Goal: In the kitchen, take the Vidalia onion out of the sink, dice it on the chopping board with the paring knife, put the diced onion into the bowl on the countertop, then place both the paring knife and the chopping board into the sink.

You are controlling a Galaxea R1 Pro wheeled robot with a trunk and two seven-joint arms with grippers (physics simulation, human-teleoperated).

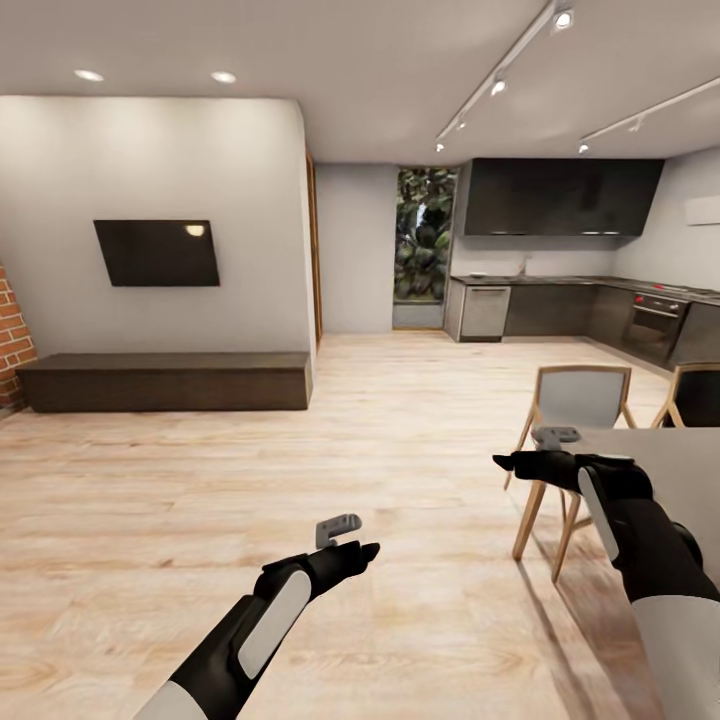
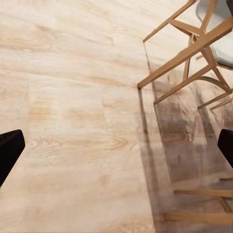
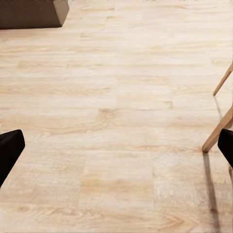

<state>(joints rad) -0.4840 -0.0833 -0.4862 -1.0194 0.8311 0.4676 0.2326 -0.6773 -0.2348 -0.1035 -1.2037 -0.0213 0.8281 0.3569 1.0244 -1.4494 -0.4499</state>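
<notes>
I am in a living area, and the kitchen lies far ahead at the right. Its dark countertop (image 1: pixel 560 281) runs along the back wall under black cupboards. At this distance I can make out the sink's tap, but the onion, chopping board, paring knife and bowl are out of view. My left gripper (image 1: pixel 355 553) hangs over the wooden floor, open and holding nothing; its dark fingertips (image 2: pixel 9 150) sit wide apart. My right gripper (image 1: pixel 510 462) is held beside a chair, open too, with fingertips (image 3: pixel 9 148) far apart over bare floor.
A grey dining table (image 1: pixel 680 470) with wooden chairs (image 1: pixel 578 400) stands close at the right. A low dark bench (image 1: pixel 165 381) and a wall TV (image 1: pixel 157 252) are at the left. The wall corner (image 1: pixel 305 250) juts out. Open wooden floor (image 1: pixel 400 400) leads to the kitchen.
</notes>
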